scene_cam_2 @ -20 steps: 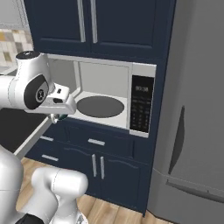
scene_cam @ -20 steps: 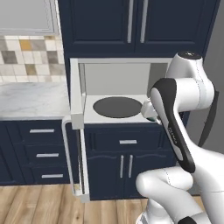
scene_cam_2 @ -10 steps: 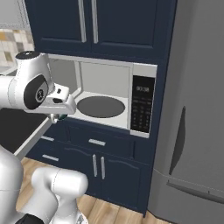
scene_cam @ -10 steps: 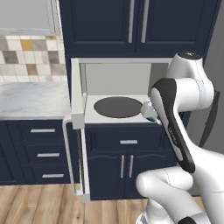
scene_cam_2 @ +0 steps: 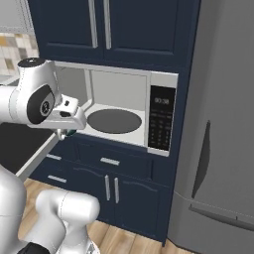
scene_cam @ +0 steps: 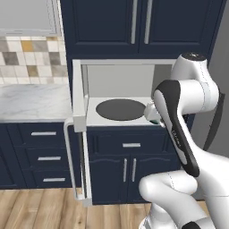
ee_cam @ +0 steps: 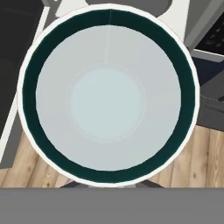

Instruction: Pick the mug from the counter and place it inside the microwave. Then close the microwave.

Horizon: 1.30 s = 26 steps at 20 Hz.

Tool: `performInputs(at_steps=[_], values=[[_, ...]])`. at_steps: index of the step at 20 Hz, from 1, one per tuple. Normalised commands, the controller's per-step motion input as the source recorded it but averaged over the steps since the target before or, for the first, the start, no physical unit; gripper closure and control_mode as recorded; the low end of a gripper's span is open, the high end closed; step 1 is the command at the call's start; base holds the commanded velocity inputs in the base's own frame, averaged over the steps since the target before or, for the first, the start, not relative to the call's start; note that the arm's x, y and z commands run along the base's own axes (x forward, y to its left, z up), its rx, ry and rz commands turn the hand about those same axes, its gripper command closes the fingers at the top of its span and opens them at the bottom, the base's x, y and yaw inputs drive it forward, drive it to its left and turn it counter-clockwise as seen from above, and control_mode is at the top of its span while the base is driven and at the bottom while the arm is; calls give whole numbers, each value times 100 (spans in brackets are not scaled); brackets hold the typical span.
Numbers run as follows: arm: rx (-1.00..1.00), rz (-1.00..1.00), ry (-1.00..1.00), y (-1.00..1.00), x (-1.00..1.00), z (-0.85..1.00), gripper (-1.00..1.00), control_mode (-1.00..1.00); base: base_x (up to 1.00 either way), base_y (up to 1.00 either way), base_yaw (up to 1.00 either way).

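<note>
Seen first from the left base view, the microwave (scene_cam: 129, 96) stands open between navy cabinets, its door (scene_cam: 79, 134) swung out to the left and its dark turntable (scene_cam: 120, 109) bare. The white arm bends in from the lower right, and the gripper (scene_cam: 154, 117) hangs just outside the front right corner of the microwave's floor, with a sliver of the mug (scene_cam: 155, 119) showing under the hand. At the left lies the marble counter (scene_cam: 31, 103), below a tiled wall. From the right base view, the gripper (scene_cam_2: 67, 132) sits at the front left corner of the opening, the mug (scene_cam_2: 69, 132) a small dark-green glimpse beneath it; the control panel (scene_cam_2: 161, 124) is on the microwave's right side and a grey refrigerator (scene_cam_2: 223, 129) stands farther right. In the hand view, the mug (ee_cam: 107, 94) is seen from straight above: white wall, dark green rim band, pale inside. It is clear of any surface, with wood floor beneath, so the jaws appear clenched on it and carrying it. To do this step well, the mug likely needs to stay level, travel inward over the front lip and come down on the turntable before letting go. The open door and the frame's front edge are the nearest things to clip.
</note>
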Motion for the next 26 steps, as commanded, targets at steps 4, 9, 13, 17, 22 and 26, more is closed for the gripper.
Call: performInputs(at_steps=[4,9,13,17,22,26], values=[[0,0,0,0,0,0,100,100,0,0,0],[0,0,0,0,0,0,100,-100,0,0,0],[0,0,-2,0,0,0,100,-100,0,0,0],[1,0,-11,0,14,-3,100,-100,0,0,0],[1,0,-16,0,25,-1,100,-100,0,0,0],[0,-6,-4,0,59,0,100,-100,0,0,0]])
